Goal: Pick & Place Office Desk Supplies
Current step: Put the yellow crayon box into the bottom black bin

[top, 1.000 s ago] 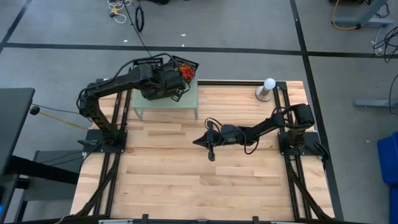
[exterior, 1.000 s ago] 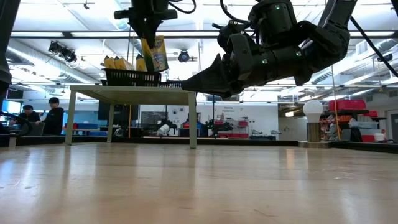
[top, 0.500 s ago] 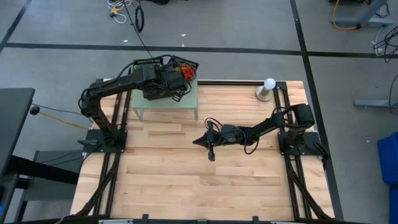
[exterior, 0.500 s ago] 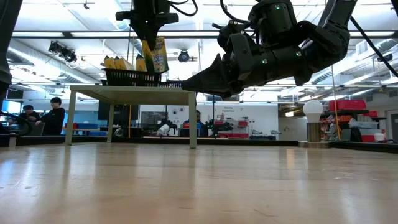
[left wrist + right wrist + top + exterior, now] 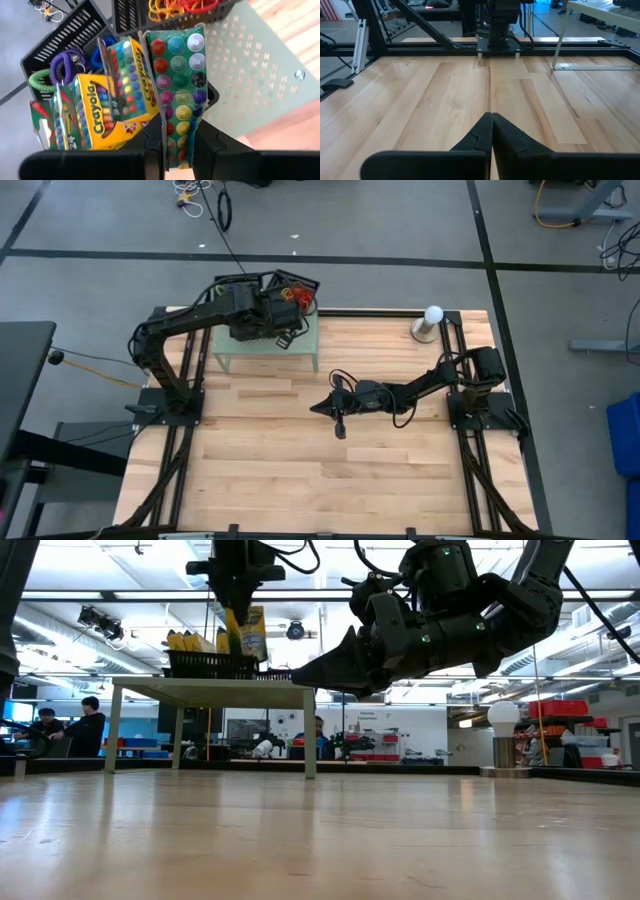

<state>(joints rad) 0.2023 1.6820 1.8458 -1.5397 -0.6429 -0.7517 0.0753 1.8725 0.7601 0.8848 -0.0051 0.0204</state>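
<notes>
We've got the left gripper pinched on a light, crushable cardboard crayon box by its narrow end, above the black mesh tray w/ others; right gripper shut, empty, mid-table.

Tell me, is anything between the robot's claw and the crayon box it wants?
No, nothing is between them. The left end effector is already shut on a crayon box, holding it above the black mesh tray on the small green table. More crayon boxes stand close beside it.
</notes>
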